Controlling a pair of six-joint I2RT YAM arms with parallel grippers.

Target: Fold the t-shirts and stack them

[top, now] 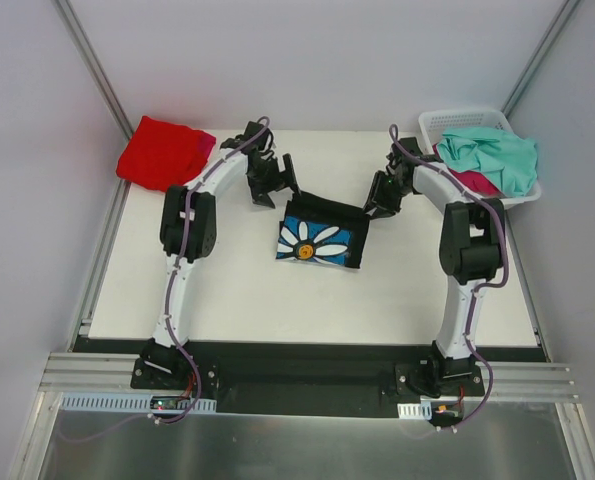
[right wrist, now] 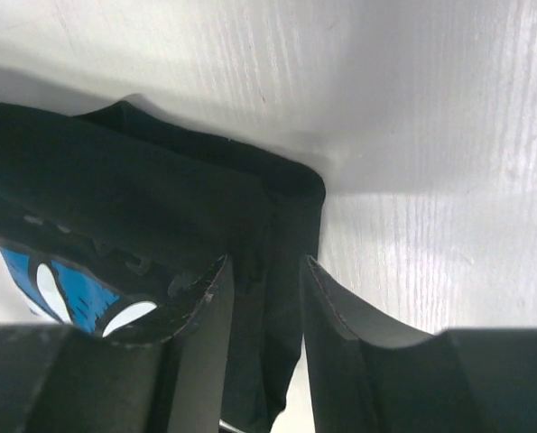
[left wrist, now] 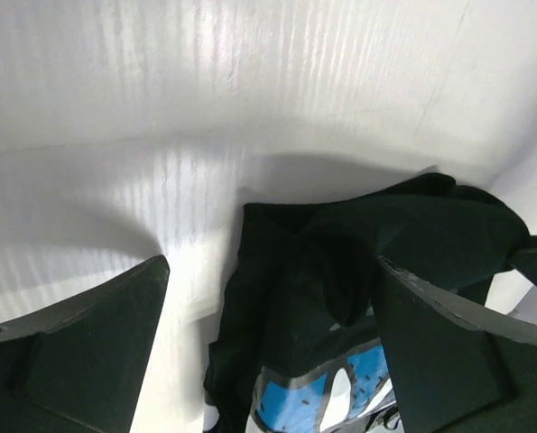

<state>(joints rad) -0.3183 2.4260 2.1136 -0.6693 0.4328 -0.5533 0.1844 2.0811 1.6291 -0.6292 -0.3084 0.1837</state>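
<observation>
Seen from above, the black t-shirt [top: 322,238] lies daisy print up, folded into a small packet at the middle of the bench [top: 227,290]. The left end effector [top: 280,182] hangs just beyond its far left corner and the right end effector [top: 377,205] is at its far right corner. A red t-shirt [top: 160,152] sits folded at the bench's far left. A teal t-shirt [top: 497,155] and a pink t-shirt [top: 474,183] spill from the white basket [top: 457,120] at far right.

From the left wrist, we see that end effector [left wrist: 273,262] spread wide and holding nothing, with the black shirt [left wrist: 340,271] on the bench beyond its tips.

From the right wrist, that end effector [right wrist: 266,262] stands only slightly parted, straddling the shirt's [right wrist: 115,180] folded side edge. We see no pinch on the cloth.

We judge the cloth soft, light and limp, so a packet lifted by one corner would likely sag open. The better hold looks like the thick folded edge at both ends, catching every layer.
</observation>
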